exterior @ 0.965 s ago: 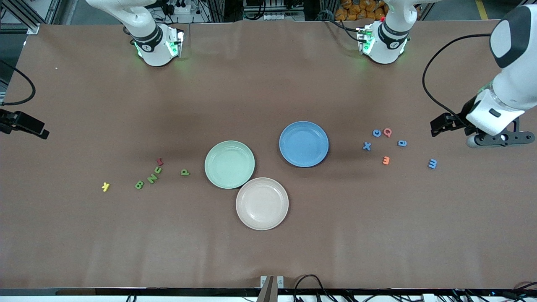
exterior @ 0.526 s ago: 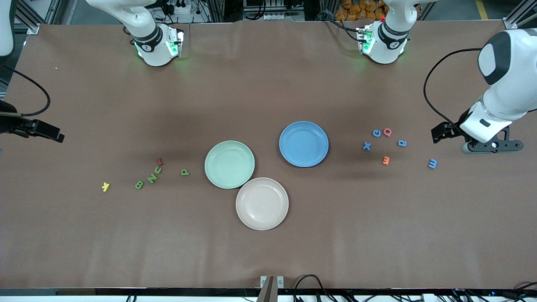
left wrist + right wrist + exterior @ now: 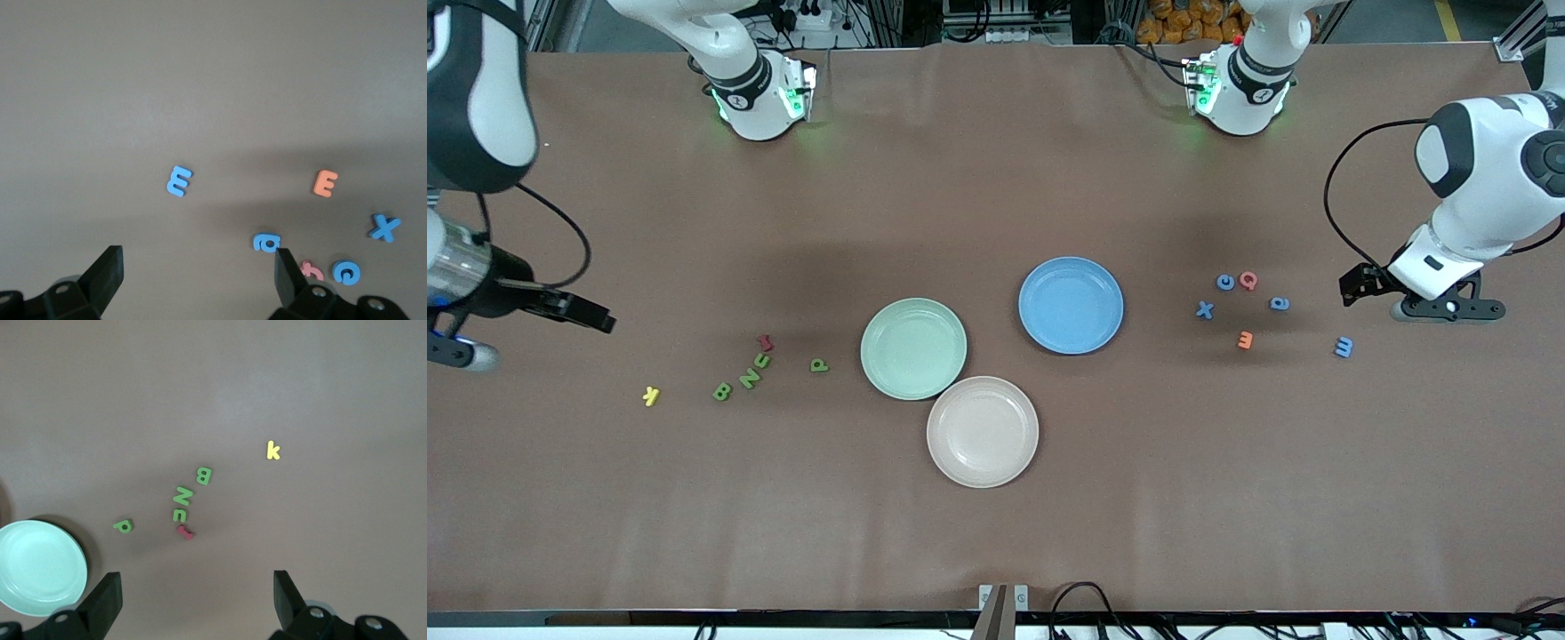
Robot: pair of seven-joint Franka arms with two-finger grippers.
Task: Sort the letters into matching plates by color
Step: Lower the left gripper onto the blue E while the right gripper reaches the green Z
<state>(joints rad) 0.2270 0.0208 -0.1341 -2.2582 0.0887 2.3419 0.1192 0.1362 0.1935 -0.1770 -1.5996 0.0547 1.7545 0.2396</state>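
Both my claws are up in the air and both stand wide open with nothing between the fingers. My left claw hangs over bare counter at the left arm's end, close to the blue letters. My right claw hangs over the counter at the right arm's end, close to the green letters.

Three plates sit mid-counter with nothing in them. The green plate touches the beige-pink plate, which lies nearer the front camera. The blue plate sits beside the green one, toward the left arm's end, slightly farther from the camera.

Blue letters, all flat on the counter toward the left arm's end: the blue c right beside a pink letter, the blue x a touch nearer the camera, the blue a, and the blue E set apart, nearest my left claw. An orange E lies among them.

Green letters toward the right arm's end: the green P nearest the green plate, then the green U, the green N and the green B in a slanting row. A red letter sits just beside the U, and a yellow k lies apart, closer to my right claw.
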